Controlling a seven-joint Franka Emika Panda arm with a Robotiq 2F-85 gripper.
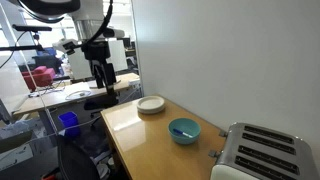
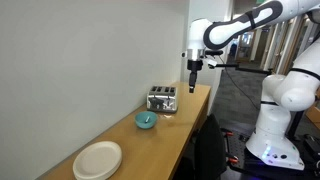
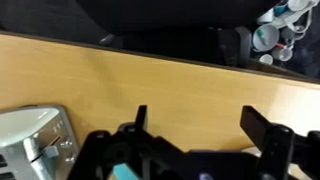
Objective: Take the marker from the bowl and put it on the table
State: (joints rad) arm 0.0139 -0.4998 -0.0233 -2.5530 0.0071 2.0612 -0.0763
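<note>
Gripper raised above table, fingers apart, empty | teal bowl mid-table | plate far left | toaster near right | marker in the bowl

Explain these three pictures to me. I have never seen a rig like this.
This is a robot arm with a two-fingered pincer at its end. Two pictures come from cameras standing outside the robot, looking at the same wooden table from different places. The third comes from a camera on the wrist, looking down past the pincer's fingers. On the table are a white plate, a teal bowl and a silver toaster. What lies inside the bowl looks like a marker. The pincer hangs above the table, open, holding nothing.
</note>
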